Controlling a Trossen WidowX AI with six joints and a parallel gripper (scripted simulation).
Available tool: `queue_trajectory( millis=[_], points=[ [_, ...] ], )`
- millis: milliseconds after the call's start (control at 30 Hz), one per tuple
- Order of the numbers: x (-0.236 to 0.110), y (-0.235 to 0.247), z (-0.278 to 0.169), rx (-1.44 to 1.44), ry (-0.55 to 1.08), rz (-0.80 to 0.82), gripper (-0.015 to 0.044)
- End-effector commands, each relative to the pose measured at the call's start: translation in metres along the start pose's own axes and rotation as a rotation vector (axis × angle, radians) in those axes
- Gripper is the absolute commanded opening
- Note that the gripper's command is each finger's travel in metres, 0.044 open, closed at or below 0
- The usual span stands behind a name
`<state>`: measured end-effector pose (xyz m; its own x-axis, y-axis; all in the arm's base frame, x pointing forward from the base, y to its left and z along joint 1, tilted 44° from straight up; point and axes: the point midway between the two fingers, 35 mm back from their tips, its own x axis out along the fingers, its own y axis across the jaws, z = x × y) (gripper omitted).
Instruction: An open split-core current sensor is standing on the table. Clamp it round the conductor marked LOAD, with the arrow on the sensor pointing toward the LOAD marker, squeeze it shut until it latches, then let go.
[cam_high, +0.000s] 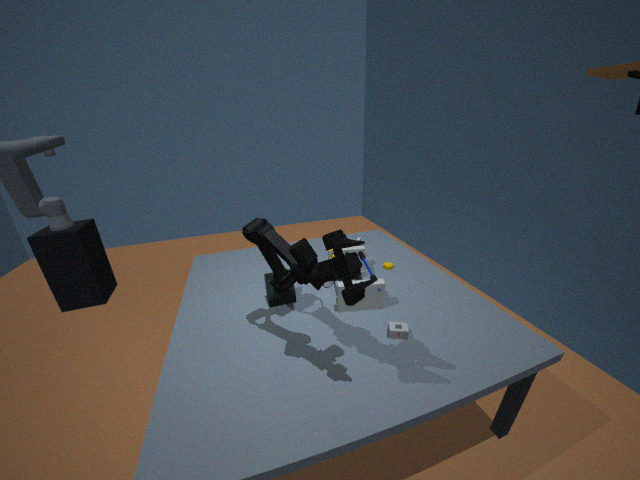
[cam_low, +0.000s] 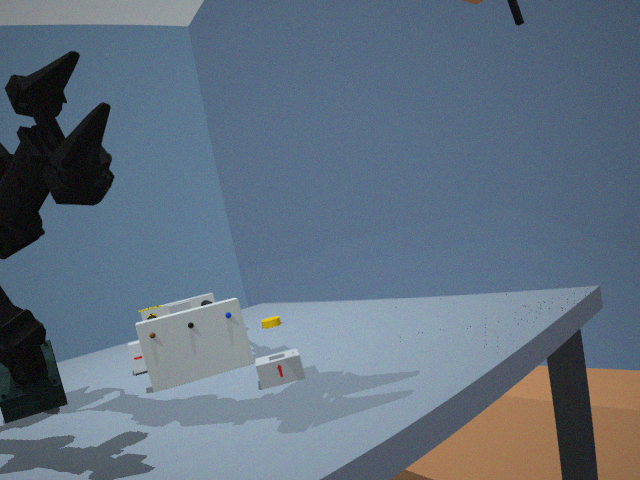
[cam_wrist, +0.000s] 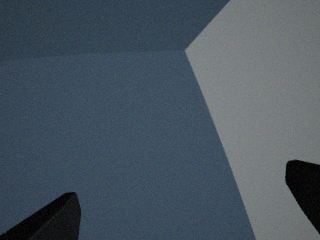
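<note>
The gripper (cam_low: 72, 85) hangs high above the table (cam_low: 465, 330) with its jaws spread wide, gripping nothing. The grey sensor (cam_low: 279, 368), red arrow showing, sits on the table at about four o'clock from the white conductor fixture (cam_low: 196, 346).

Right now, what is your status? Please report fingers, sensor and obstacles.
Gripper raised, fingers wide apart, holding nothing. Sensor on the table beside the white panel, not clamped. Nothing seen around the sensor.
</note>
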<state>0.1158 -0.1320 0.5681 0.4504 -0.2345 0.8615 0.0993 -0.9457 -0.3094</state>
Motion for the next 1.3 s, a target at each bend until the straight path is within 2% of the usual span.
queue_trajectory(
  millis=[0,233,400,567,733,833,1067,1267],
  points=[
    [-0.008,0.033,0.064,0.712,-0.092,0.181,0.0440],
    [-0.029,0.039,0.140,1.346,-0.168,0.419,0.0440],
    [-0.053,0.031,0.195,1.745,-0.201,0.645,0.0440],
    [-0.088,0.011,0.248,2.095,-0.204,0.937,0.0440],
    [-0.134,-0.018,0.293,2.361,-0.158,1.296,0.0440],
    [-0.152,-0.029,0.305,2.427,-0.128,1.430,0.0440],
    [-0.153,-0.030,0.308,2.424,-0.125,1.449,0.0440],
    [-0.205,-0.049,0.380,2.185,-0.063,1.876,0.0440]
  ],
)
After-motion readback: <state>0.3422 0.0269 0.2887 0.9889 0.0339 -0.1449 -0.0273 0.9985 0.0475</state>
